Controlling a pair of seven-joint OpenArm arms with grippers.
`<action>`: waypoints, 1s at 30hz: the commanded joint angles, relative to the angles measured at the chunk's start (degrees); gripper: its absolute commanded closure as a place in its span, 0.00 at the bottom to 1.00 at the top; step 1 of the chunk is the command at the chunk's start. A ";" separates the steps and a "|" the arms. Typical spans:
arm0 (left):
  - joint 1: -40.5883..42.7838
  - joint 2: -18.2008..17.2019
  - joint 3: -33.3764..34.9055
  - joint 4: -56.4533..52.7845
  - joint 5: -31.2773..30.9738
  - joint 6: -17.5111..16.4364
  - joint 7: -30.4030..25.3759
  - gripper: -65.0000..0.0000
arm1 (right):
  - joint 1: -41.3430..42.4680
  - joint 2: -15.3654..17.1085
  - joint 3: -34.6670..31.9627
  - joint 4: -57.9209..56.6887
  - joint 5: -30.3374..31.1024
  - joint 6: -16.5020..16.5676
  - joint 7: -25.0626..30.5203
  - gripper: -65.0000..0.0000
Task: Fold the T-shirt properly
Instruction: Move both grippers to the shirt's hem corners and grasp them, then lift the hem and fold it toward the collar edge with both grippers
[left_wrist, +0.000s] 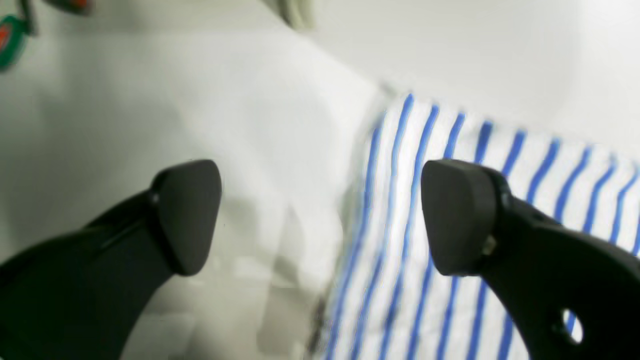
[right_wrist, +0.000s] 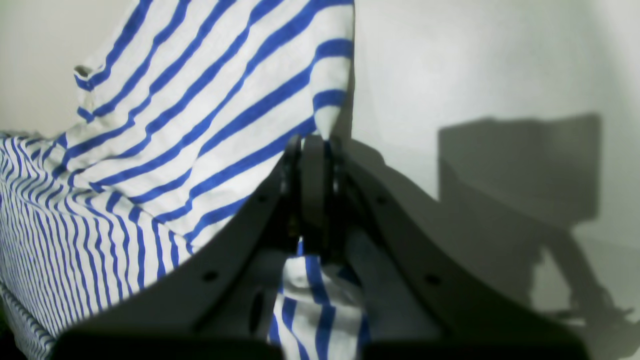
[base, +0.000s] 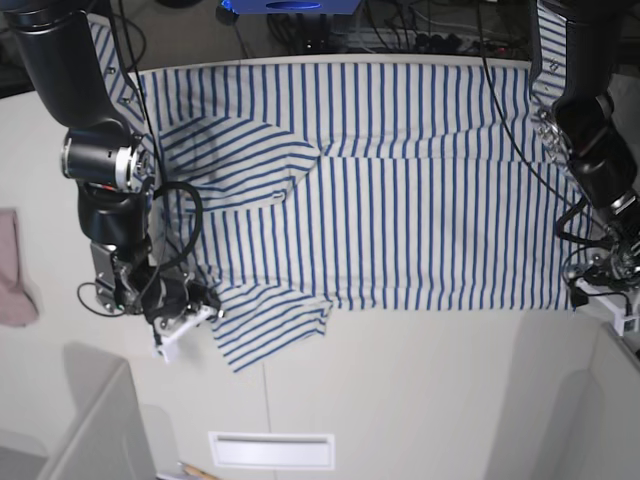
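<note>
The T-shirt (base: 400, 190) is lying spread across the table (base: 420, 400). The right gripper (right_wrist: 312, 192) is pinching its sleeve edge, while the left gripper (left_wrist: 320, 220) is hanging spread over the shirt's corner.

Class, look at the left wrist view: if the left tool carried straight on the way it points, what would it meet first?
Probably the side edge of the T-shirt. The open left tool straddles that edge, one finger over bare table, the other over striped cloth. The blur leaves the depth unclear, so it may touch table and cloth together.
</note>
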 joint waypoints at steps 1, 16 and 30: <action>-3.21 -0.97 0.50 -2.00 -0.42 -0.21 -2.99 0.06 | 1.30 0.32 -0.16 0.29 -0.95 -0.62 -0.89 1.00; -11.38 -5.19 0.94 -29.60 0.02 8.85 -23.82 0.05 | 0.50 2.78 -0.16 0.38 -0.95 -0.53 -1.24 1.00; -8.13 -4.40 0.94 -29.51 -0.07 8.67 -23.82 0.07 | -0.81 2.60 -0.07 0.38 -0.95 -0.27 -1.15 1.00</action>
